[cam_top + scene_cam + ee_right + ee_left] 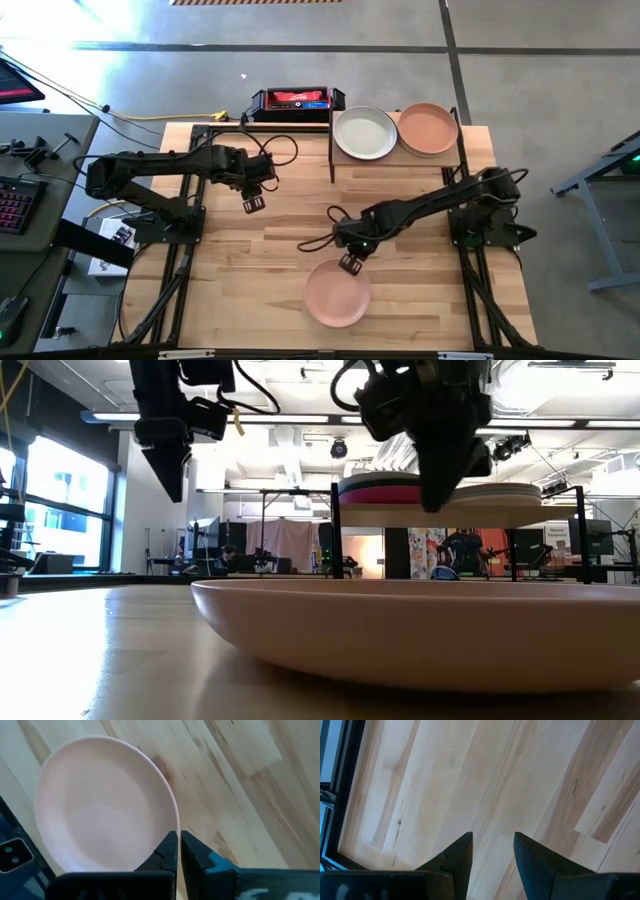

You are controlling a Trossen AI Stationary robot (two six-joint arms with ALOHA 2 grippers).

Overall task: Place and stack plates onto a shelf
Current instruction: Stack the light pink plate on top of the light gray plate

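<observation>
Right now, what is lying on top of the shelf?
The shelf carries two stacks of plates: a sage green plate tops one, a peach plate the other. The low view shows magenta beneath; the other lower plates are covered.

Black-and-red box (295, 100) behind the table (240, 260)

text: none legible | labels: none legible | numbers: none

Overhead, table-level, two wrist views — all but the left wrist show pink plate (337, 292).
</observation>
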